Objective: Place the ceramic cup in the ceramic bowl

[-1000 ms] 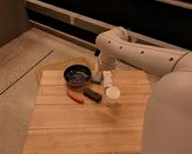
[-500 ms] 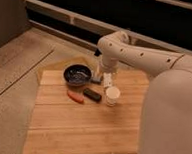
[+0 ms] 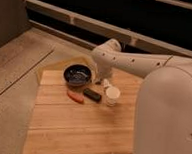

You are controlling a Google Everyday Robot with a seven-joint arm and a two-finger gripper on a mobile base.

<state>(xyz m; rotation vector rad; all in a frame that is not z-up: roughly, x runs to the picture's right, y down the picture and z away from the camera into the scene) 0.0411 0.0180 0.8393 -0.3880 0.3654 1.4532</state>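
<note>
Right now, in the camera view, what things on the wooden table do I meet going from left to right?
ceramic bowl → black block → ceramic cup. The gripper hangs just behind the cup, between it and the bowl.

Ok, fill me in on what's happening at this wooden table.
A white robot arm reaches in from the right over the light wooden table. Its pincer hangs low between the dark shallow ceramic bowl and the small cream-white ceramic cup. The cup stands upright on the table, right of the bowl, not yet in it. A black rectangular block and a small orange object lie in front of the bowl.
</note>
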